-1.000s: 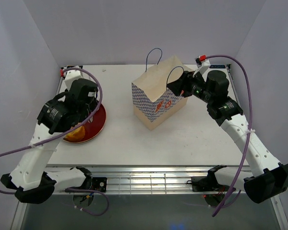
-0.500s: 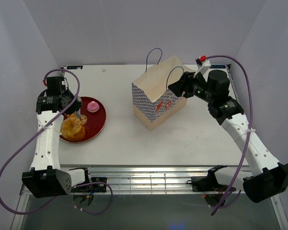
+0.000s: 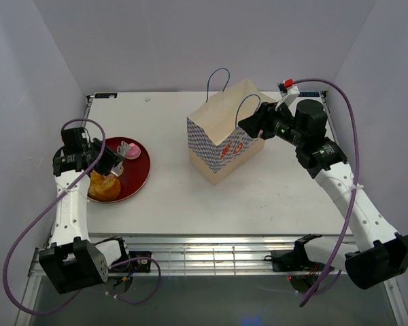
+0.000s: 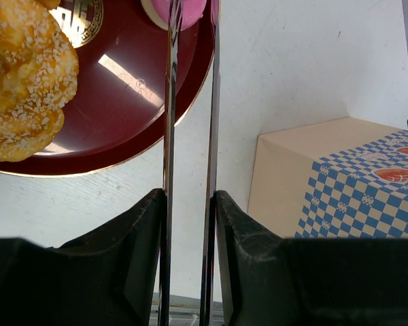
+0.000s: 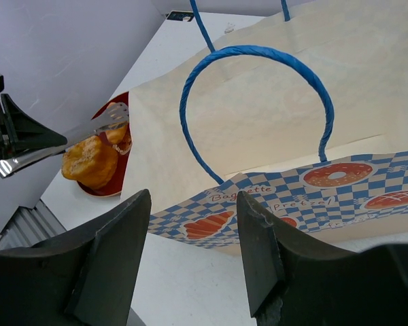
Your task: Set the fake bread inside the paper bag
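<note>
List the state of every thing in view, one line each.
paper bag: upright on the table, mouth open
left gripper: shut on the tongs
right gripper: open, empty, by the bag's top edge
tongs: tips at the pink-topped cake
golden pastries: lying on the plate
pink-topped cake: on the plate
plate: flat on the table

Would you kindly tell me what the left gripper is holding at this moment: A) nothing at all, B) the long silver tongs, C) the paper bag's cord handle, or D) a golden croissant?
B: the left gripper is shut on the silver tongs, whose blades run out to the pink-topped cake on the red plate.
</note>
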Action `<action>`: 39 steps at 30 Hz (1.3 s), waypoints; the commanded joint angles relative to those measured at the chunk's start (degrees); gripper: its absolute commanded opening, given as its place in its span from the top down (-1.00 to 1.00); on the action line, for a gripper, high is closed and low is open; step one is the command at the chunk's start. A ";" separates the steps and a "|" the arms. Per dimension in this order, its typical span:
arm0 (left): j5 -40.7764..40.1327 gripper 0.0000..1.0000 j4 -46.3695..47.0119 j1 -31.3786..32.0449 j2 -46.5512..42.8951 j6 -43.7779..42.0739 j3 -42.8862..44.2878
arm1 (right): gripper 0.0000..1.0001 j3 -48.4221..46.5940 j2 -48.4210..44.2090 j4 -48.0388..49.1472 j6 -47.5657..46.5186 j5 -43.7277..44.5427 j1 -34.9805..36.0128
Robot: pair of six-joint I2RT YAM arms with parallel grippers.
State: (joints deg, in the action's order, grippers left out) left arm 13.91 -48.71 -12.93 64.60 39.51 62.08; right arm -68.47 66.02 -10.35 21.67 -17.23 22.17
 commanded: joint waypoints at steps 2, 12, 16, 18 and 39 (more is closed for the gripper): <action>5.60 0.08 5.20 -2.45 -2.81 3.64 -4.41 | -0.19 -0.79 -1.77 0.68 -0.31 -0.78 -0.29; 9.90 -0.06 11.61 -5.00 -4.39 6.72 -11.80 | -0.20 -0.26 -2.03 0.68 -0.40 -0.78 -0.38; 10.52 -0.14 12.58 -5.35 -4.57 7.16 -13.57 | -0.20 -0.26 -2.03 0.68 -0.40 -0.96 -0.46; 11.13 -0.16 13.72 -5.70 -4.66 7.69 -14.36 | -0.20 -0.26 -1.95 0.68 -0.40 -0.96 -0.46; 15.35 -0.24 22.69 -8.60 -3.07 13.66 -22.44 | -0.20 0.17 -0.89 0.94 -0.40 -1.40 -0.55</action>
State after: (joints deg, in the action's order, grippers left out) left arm 27.62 -29.54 -20.91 61.82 51.37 40.66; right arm -68.47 65.25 -10.50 21.65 -17.82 21.82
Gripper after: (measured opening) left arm 0.623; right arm 0.599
